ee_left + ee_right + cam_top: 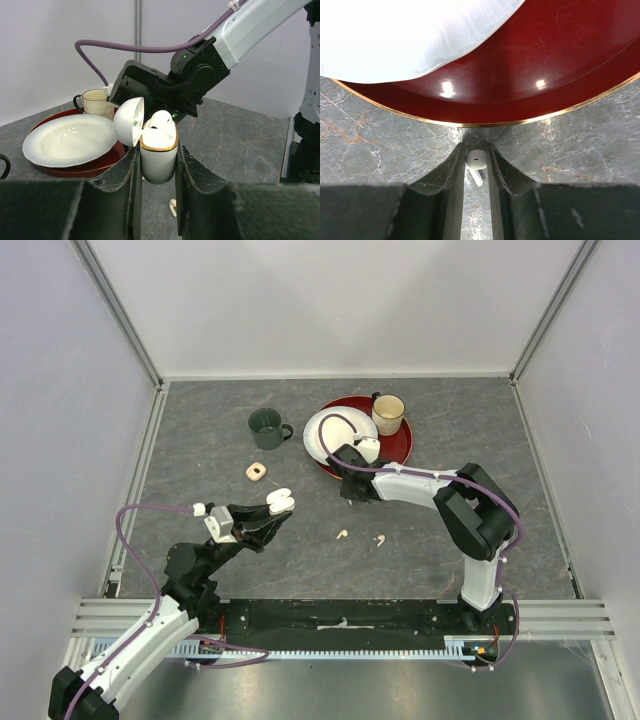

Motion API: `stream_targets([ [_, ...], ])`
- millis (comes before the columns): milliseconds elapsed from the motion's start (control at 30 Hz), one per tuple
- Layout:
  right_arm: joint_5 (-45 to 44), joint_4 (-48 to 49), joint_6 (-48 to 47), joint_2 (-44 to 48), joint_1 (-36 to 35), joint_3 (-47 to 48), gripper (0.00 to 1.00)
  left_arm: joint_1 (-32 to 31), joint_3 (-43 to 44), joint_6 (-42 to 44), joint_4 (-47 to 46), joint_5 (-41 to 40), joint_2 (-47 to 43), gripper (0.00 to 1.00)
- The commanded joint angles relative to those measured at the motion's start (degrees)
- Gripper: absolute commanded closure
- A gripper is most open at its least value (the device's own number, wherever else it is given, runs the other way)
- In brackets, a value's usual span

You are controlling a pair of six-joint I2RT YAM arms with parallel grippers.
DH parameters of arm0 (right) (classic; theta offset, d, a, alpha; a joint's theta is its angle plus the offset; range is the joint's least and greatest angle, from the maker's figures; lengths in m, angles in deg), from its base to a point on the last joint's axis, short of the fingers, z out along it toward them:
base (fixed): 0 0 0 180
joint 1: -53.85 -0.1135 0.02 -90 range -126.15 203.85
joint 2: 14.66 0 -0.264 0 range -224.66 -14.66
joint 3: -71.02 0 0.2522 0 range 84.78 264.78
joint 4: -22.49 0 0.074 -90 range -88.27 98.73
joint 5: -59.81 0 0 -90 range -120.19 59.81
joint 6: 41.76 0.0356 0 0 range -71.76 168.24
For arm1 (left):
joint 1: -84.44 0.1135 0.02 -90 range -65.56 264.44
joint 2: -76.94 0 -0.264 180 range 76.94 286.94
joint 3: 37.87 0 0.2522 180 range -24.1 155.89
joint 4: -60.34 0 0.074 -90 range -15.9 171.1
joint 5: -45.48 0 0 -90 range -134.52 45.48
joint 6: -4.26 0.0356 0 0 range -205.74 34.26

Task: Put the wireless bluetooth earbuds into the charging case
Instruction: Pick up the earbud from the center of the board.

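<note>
My left gripper (272,514) (157,156) is shut on a white charging case (158,159) with a gold rim, held upright above the table with its lid (128,121) open to the left. A white rounded shape sits in the case mouth; I cannot tell what it is. My right gripper (348,492) (476,151) is low over the table by the red tray's near rim, with a white earbud (477,161) pinched between its fingers. Two more earbuds (342,534) (380,539) lie on the table in front; one shows below the case (172,206).
A red tray (400,445) (545,60) at the back holds a white plate (322,435) (70,140) and a beige mug (388,413). A dark green mug (267,427) stands left of it. A small peach round object (256,472) lies near the left gripper.
</note>
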Motion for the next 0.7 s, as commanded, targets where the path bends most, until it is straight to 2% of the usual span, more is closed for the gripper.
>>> stream_targets([
  [0, 1.14, -1.66, -0.45, 0.86, -0.7, -1.51, 0.72, -0.05, -0.7, 1.6, -2.13, -0.89, 0.42, 0.98],
  [300, 2.89, -2.45, -0.8, 3.85, -2.11, -5.3, 0.71, -0.05, -0.61, 1.78, -2.13, -1.07, 0.51, 0.98],
  [367, 3.07, -2.8, -0.98, 3.68, -2.11, -5.65, 0.65, -0.05, -0.61, 1.69, -2.04, -0.98, 0.51, 0.98],
  [667, 2.81, -5.96, -2.3, 1.83, -2.11, -3.02, 0.58, -0.05, -0.09, 1.86, -0.03, -1.5, -0.19, 0.98],
])
